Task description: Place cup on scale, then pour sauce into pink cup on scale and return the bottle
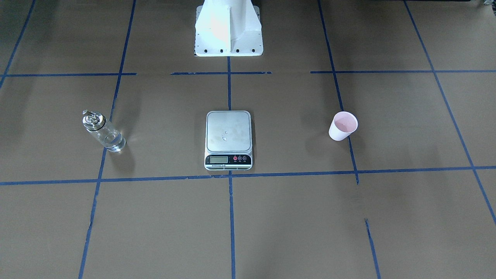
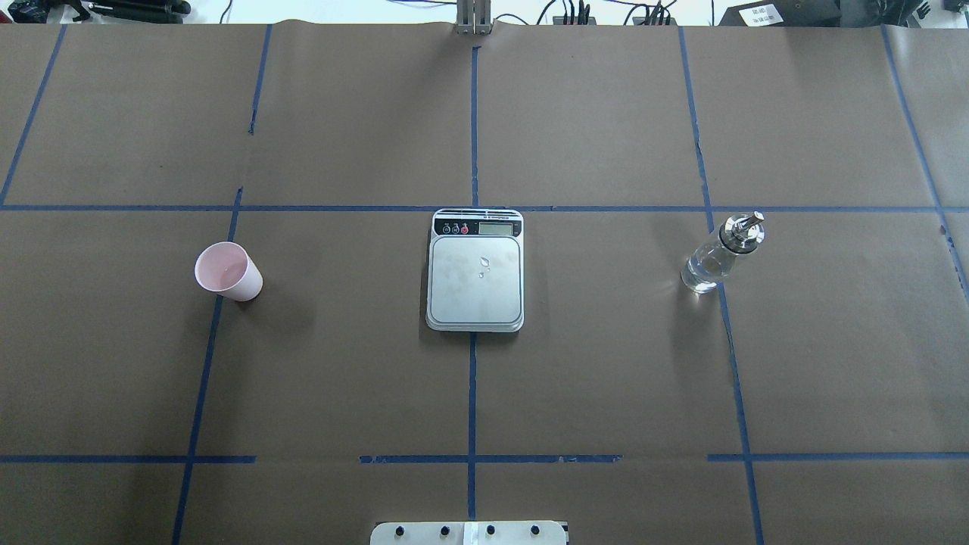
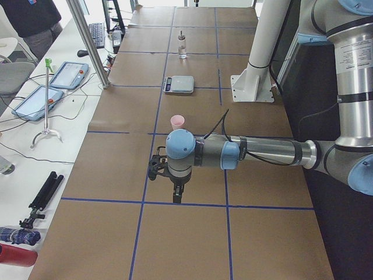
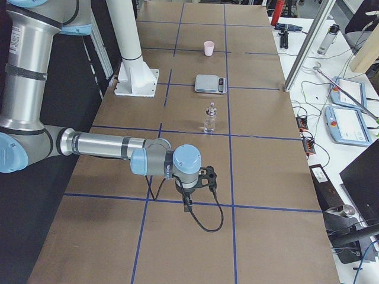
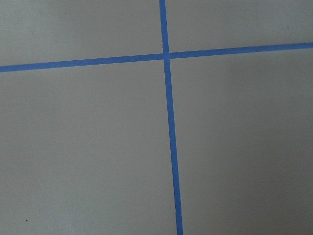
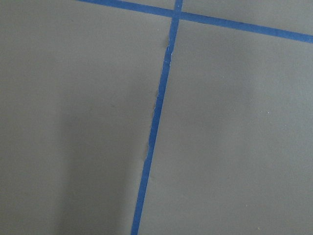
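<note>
The pale pink cup stands upright on the brown table, well to the left of the scale in the overhead view. The scale's steel platform carries only a few droplets. The glass bottle with its silver pourer stands upright to the scale's right, with clear sauce in its lower part. My left gripper hangs over the table on the near side of the cup in the exterior left view. My right gripper hangs short of the bottle. I cannot tell whether either is open or shut.
The white robot base stands behind the scale. Blue tape lines grid the table. A side bench holds tablets, cables and tools, with a person beside it. Both wrist views show only paper and tape.
</note>
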`<state>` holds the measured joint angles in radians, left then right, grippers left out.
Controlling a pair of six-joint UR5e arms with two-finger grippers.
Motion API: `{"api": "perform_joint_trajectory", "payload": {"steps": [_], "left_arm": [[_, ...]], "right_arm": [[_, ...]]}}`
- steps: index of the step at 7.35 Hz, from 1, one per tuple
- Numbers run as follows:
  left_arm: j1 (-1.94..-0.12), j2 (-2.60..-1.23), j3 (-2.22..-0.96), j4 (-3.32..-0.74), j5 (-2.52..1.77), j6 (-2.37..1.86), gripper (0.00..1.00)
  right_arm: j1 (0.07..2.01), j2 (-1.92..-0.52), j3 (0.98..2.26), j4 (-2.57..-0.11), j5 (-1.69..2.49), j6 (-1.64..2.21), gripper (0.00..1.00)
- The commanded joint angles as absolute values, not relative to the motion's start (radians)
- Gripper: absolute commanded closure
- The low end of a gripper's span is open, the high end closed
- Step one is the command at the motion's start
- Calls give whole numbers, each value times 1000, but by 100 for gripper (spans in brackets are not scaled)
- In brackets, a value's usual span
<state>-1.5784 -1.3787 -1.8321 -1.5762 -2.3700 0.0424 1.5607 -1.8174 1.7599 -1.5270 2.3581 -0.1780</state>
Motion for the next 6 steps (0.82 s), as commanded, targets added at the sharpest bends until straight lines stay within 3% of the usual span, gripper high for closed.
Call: {"api": "perform_joint_trajectory", "payload": {"steps": [1,4,6], "left_arm": [[-1578,-1379,-1836,-1577,-2370,44,0],[-1577,-1391,-1844,-1594,-2355,44,0],[-1575,-1397,-1847,-1638,-2365,46,0]], "right_arm": [[1562,-1813,1759,-1526,2356,-172,0],[1562,-1774,1764,-1526,2358,-166,0],[1562,-1740,1833,-1526,2358,-163,0]]}}
